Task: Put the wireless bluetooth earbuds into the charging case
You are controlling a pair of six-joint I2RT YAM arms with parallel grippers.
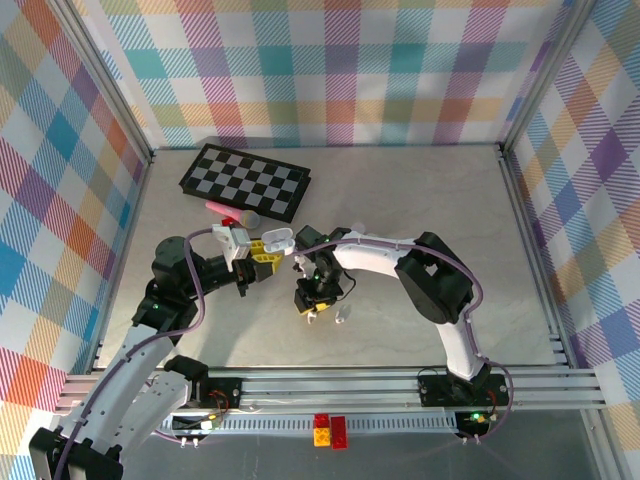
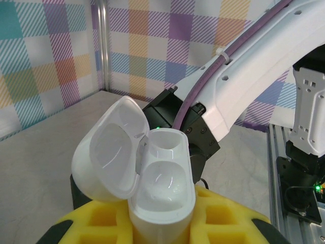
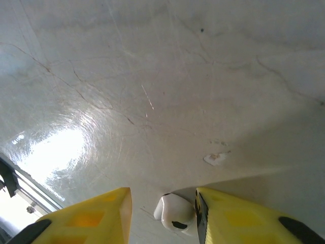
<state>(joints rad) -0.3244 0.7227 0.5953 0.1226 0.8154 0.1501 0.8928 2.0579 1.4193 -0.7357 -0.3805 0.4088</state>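
My left gripper (image 2: 162,226) clamps the white charging case (image 2: 161,188), lid flipped open. My right gripper (image 3: 162,216) stands parted astride one white earbud (image 3: 174,211) lying mid-table (image 3: 152,101).

The yellow-padded left gripper (image 1: 262,250), centre-left of the overhead frame, clamps an open white plastic case (image 2: 162,203). The white right arm (image 1: 380,255) arches leftward, its right gripper (image 3: 163,213) pointing down with fingers parted.

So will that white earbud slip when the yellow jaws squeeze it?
Maybe. The earbud looks smooth and rounded, so it could squirt out. It seems tiny and probably light, and the table is shiny, so a nudge might send it skidding.
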